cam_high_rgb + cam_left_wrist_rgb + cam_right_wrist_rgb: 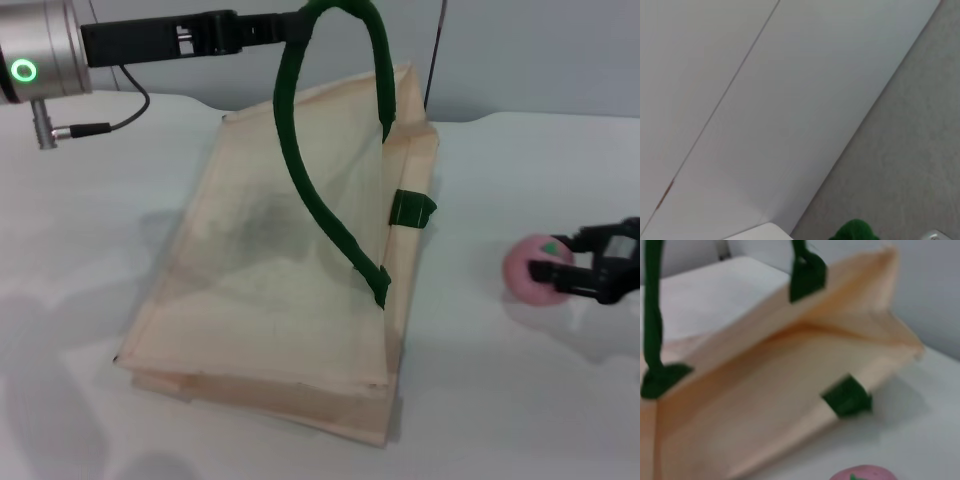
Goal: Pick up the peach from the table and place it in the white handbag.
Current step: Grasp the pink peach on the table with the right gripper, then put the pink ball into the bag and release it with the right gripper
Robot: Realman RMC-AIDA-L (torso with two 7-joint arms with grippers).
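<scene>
The right hand (pixel 556 271) reaches in from the worktop's right edge, and its dark fingers (pixel 553 272) lie against the right side of the peach (pixel 533 268), one above and one below, holding it. The peach is small, pink and round, with a green mark on top, and it is held above the white worktop (pixel 90 230) near the right edge, well apart from the bag. The right wrist view shows mostly the bag, close to the camera, with only the peach's top (pixel 863 473) at the bottom edge.

The left hand (pixel 290 28) is held high over the far side of the worktop, with one dark green handle (pixel 310 190) of the white handbag (pixel 270 290) looped up to its tip. Its fingers appear pressed together on that handle, lifting the upper cloth panel. In the left wrist view, only a scrap of green (pixel 855 232) shows.

The handbag lies mid-worktop, its bottom toward the left and its mouth (pixel 840 335) raised open toward the far right corner. The second handle's end (pixel 411 208) is stitched on the lower panel. What can be seen of the inside through the open mouth shows only bare cloth.
</scene>
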